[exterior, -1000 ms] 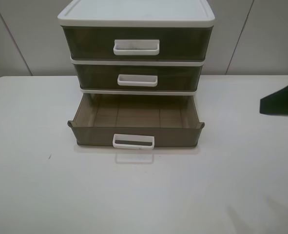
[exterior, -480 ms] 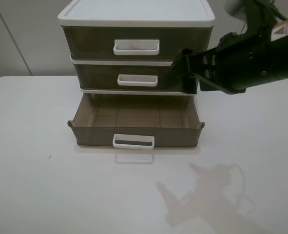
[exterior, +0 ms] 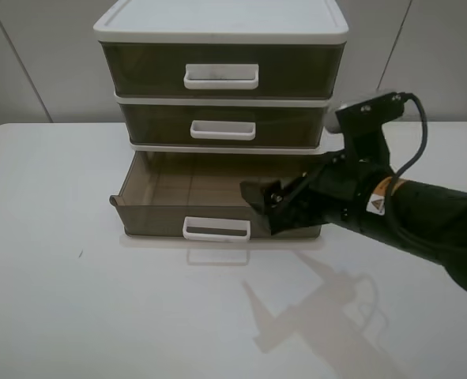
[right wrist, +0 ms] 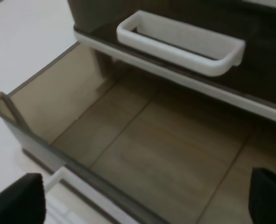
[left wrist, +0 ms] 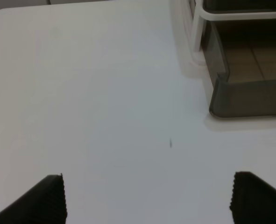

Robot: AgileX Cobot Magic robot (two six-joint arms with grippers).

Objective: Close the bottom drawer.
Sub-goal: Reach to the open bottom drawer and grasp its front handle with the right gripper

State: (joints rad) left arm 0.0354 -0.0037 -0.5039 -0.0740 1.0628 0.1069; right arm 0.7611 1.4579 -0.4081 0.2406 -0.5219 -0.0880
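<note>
Bottom drawer [exterior: 182, 189]: lowest of three in the white-framed cabinet [exterior: 217, 22]; pulled out toward the front of the table [exterior: 91, 316]; ribbed tan floor exposed; white loop handle [exterior: 216, 229] centred on the front wall, facing the table's near edge.

Middle drawer [exterior: 162, 126] and top drawer [exterior: 146, 71]: both flush with the frame; the middle drawer's handle [right wrist: 180, 42] overhangs the rear of the open drawer.

Right gripper [exterior: 266, 207]: positioned at the front wall of the bottom drawer, just right of the handle, with the arm crossing the drawer's right front corner; fingers [right wrist: 16, 203] spread wide, nothing between them; the wrist view looks down into the drawer floor; whether it touches the front wall cannot be determined.

Left gripper [left wrist: 149, 200]: out of the high view; above bare table, well apart from the drawer's left front corner [left wrist: 219, 100]; fingers [left wrist: 44, 200] wide apart, holding nothing.

Other items: small dark speck [left wrist: 170, 143] on the table; arm shadow [exterior: 320, 312] on the table in front of the cabinet.
</note>
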